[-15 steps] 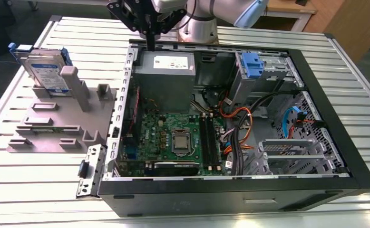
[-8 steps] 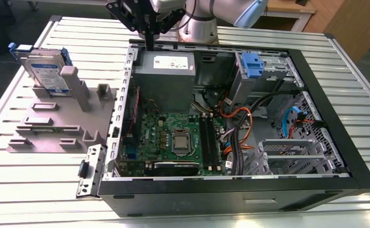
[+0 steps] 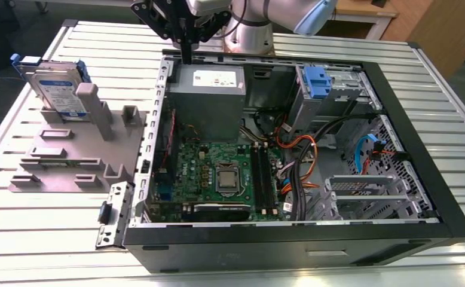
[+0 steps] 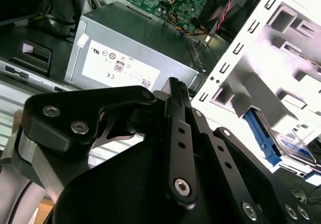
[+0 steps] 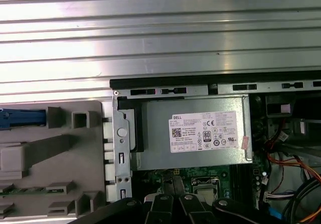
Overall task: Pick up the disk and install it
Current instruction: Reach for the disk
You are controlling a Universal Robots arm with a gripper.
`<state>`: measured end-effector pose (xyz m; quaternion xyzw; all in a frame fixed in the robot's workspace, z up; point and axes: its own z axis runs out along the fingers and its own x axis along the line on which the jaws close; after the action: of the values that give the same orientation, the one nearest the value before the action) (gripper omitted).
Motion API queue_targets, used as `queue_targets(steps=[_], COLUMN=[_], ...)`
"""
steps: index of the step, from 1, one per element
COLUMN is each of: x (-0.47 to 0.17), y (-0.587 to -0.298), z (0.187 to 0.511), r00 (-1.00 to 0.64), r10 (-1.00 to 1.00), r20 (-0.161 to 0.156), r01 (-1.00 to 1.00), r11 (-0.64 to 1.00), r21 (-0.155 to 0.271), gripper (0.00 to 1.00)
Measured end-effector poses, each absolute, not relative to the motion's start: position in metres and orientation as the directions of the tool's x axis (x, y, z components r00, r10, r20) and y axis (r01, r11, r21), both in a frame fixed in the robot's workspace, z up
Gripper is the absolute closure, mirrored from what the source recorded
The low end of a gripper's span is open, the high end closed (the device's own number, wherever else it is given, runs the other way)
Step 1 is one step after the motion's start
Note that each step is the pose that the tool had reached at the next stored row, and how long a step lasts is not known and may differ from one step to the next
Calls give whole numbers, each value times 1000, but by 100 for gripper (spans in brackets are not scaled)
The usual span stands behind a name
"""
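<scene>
Disk (image 3: 57, 89) silver, white-blue label, blue rails, upright on grey fixture (image 3: 67, 150); hand (image 3: 186, 57) closed, empty.

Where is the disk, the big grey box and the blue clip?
The disk (image 3: 55, 87): exterior view, on its label.
The big grey box (image 3: 208, 113): exterior view, bare face below its sticker.
The blue clip (image 3: 316, 81): exterior view, its middle.

light: bright, overhead | glare: slatted table (image 5: 150, 33) | shadow: inside case (image 3: 280, 242)
</scene>
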<state>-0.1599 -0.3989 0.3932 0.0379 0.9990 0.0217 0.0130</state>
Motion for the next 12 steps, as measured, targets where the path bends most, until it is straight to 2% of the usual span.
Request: queue_targets(steps=[12], x=[-163], y=[-399], z=[393], r00=[-997], r10=[76], r20=[-24], r01=[75], r11=[996], r21=[44], gripper=[89])
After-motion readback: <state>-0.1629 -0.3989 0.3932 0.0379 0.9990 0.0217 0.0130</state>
